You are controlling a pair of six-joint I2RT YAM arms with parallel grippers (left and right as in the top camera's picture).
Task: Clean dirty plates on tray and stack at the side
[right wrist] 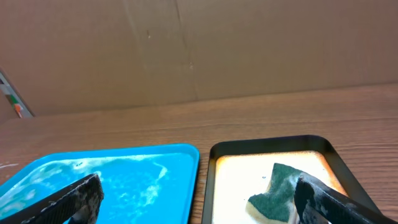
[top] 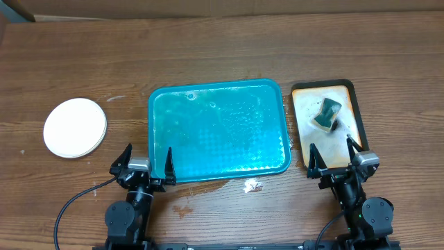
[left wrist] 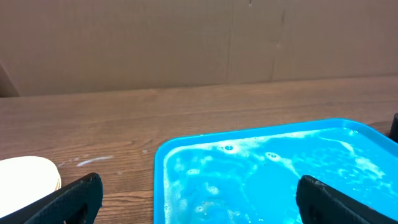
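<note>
The left gripper (top: 148,154) stands with its jaws spread wide and nothing between them. Its right finger (top: 170,165) lies over the near left corner of the tray (top: 218,132), though whether it touches the rim cannot be told from above. The right gripper (top: 330,147) is likewise spread wide and bare. Its fingertips reach over the near end of the small tan tray (top: 299,125), short of the green sponge (top: 329,113) lying there. Both arms are drawn back to the near edge of the table (top: 222,55), folded low, wrists pointing towards the far side. The plates (top: 75,127) sit stacked on the table to the left, well apart from the tray, white face up; how many are in the pile is hard to make out. The teal tray lies in the middle, filmed with soapy water, with a spot of foam (top: 251,185) on the wood just beside its near rim. In the left wrist view the dark fingertips (left wrist: 68,199), part of the plates (left wrist: 28,177) and much of the tray show, cut off by the lower edge. In the right wrist view the sponge (right wrist: 273,193) is partly cut off.
</note>
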